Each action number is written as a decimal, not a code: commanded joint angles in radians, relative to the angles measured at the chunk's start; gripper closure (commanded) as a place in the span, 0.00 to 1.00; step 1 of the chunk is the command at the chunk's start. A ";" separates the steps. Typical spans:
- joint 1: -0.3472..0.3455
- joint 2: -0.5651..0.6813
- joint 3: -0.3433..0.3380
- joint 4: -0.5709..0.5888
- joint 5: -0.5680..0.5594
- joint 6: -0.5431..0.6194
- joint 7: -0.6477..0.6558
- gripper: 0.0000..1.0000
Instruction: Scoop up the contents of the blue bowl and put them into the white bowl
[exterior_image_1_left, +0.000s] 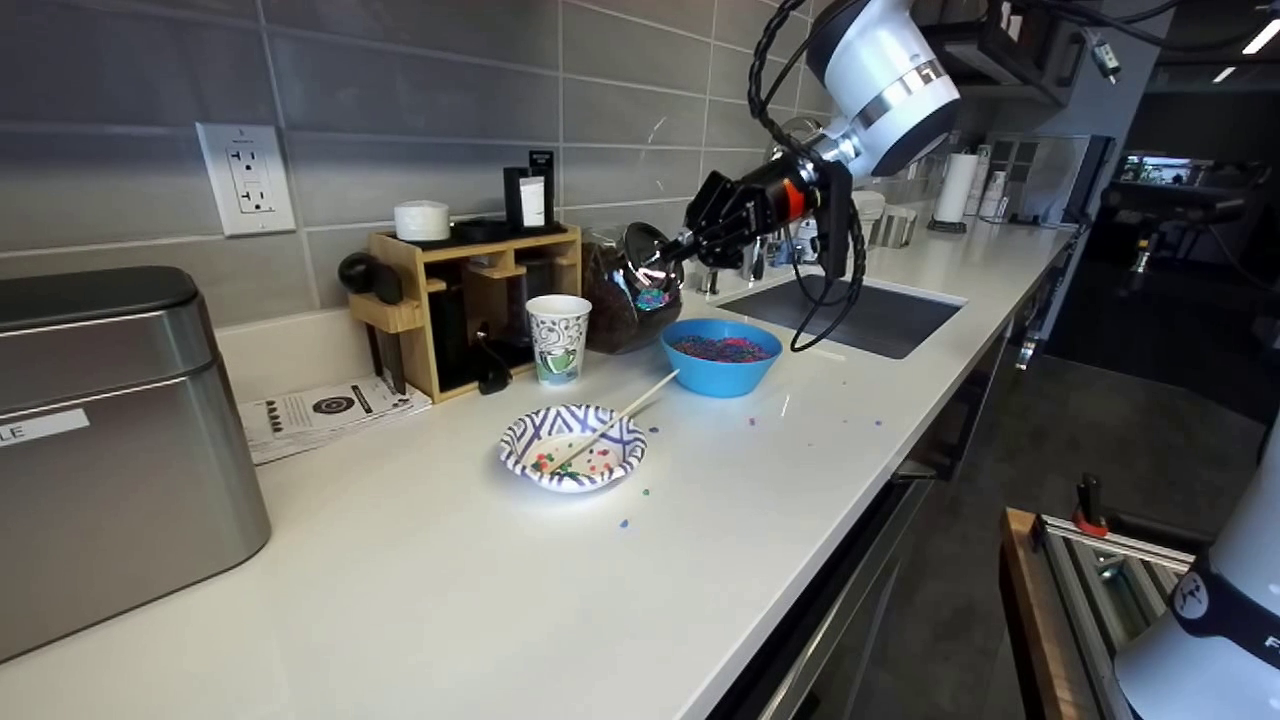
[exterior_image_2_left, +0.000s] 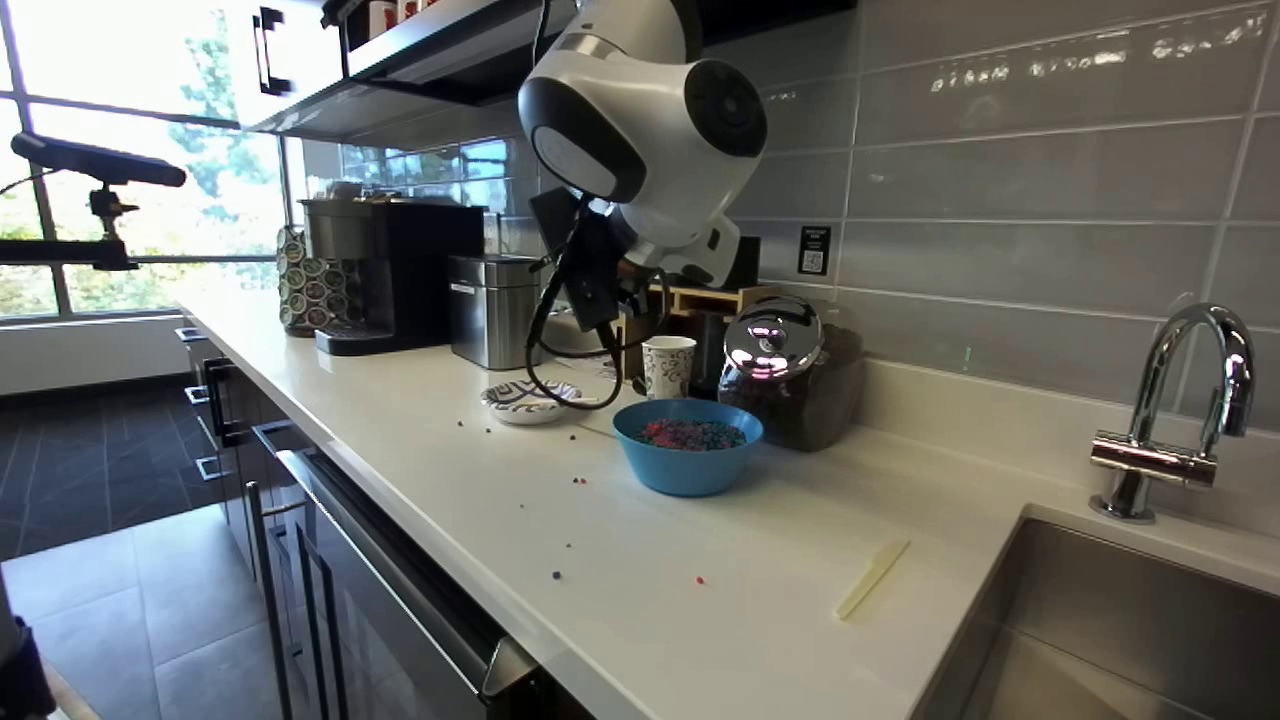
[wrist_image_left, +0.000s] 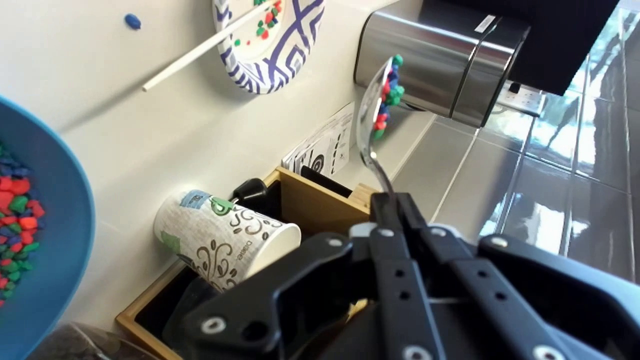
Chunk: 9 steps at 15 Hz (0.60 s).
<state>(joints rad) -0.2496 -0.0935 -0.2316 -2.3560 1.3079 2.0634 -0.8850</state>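
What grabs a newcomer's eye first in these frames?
Probably the silvery spoon held in the claw, near the middle of the wrist view, loaded with red, green and blue bits. Next, likely the bright blue bowl of similar bits on the counter, between the sink and the patterned white bowl, where a pale stick slants out over the rim.

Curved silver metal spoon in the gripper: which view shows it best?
The wrist view: there the curved silver metal spoon is close and side-on, loaded with small red, green and blue bits. Neither exterior view shows it clearly.
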 joint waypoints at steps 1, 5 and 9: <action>0.024 0.017 0.018 -0.001 0.023 0.055 -0.013 1.00; 0.045 0.044 0.036 0.006 0.044 0.087 -0.030 1.00; 0.064 0.073 0.052 0.015 0.076 0.112 -0.051 1.00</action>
<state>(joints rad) -0.2024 -0.0499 -0.1912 -2.3548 1.3373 2.1414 -0.9104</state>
